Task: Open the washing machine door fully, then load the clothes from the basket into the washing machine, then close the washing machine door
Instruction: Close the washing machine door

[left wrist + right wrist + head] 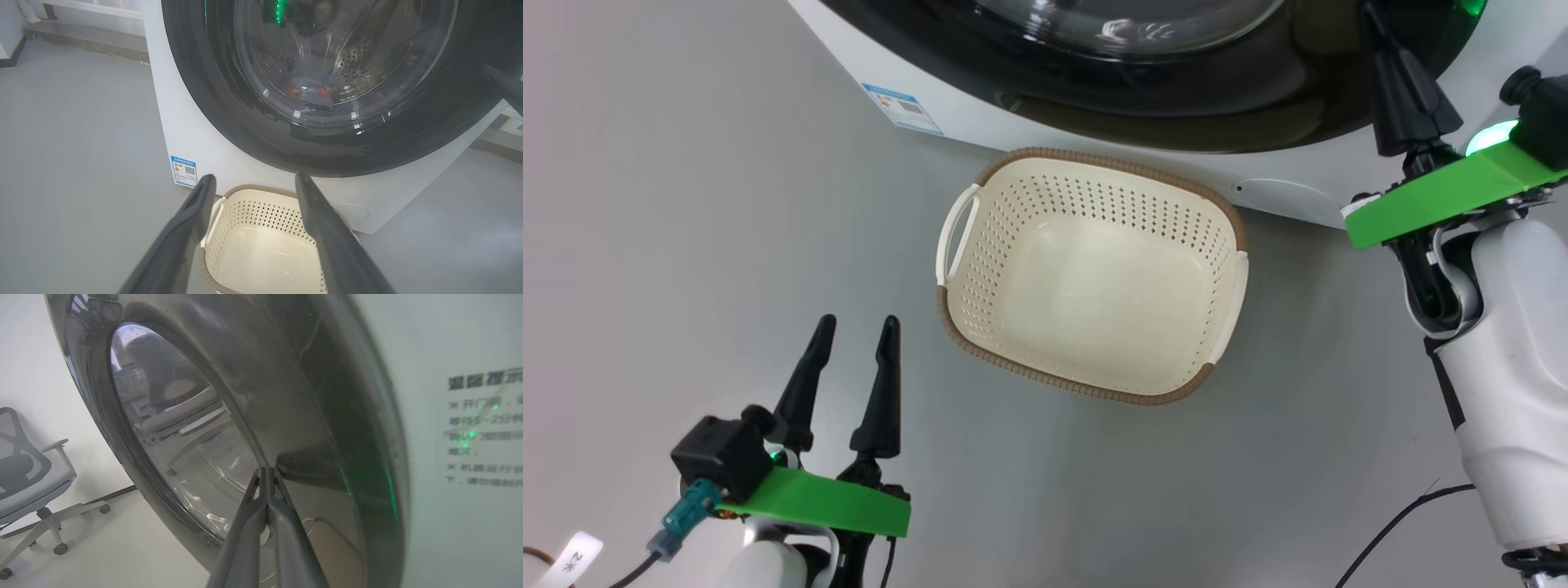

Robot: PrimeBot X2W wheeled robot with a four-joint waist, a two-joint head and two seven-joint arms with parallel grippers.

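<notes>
The washing machine (184, 134) stands ahead, and the washing machine door (229, 102) lies flat against its white front. Through the glass, blue clothes (312, 100) with orange spots lie in the steel drum. The basket (1013, 253) sits on the floor below the door with nothing in it. My left gripper (858, 322) hangs open to the left of the basket, well apart from it. In the left wrist view, this gripper (255, 177) points over the basket (261, 220). My right gripper (266, 469) is shut on nothing, its tips against the door's glossy black ring (310, 416). In the head view the right gripper (1370, 12) is at the door's right side.
A blue label (903, 108) marks the machine's lower left corner. A grey office chair (24, 473) stands on the floor to the left of the machine. A black cable (1405, 523) trails beside my right arm. Grey floor (686, 204) spreads left of the basket.
</notes>
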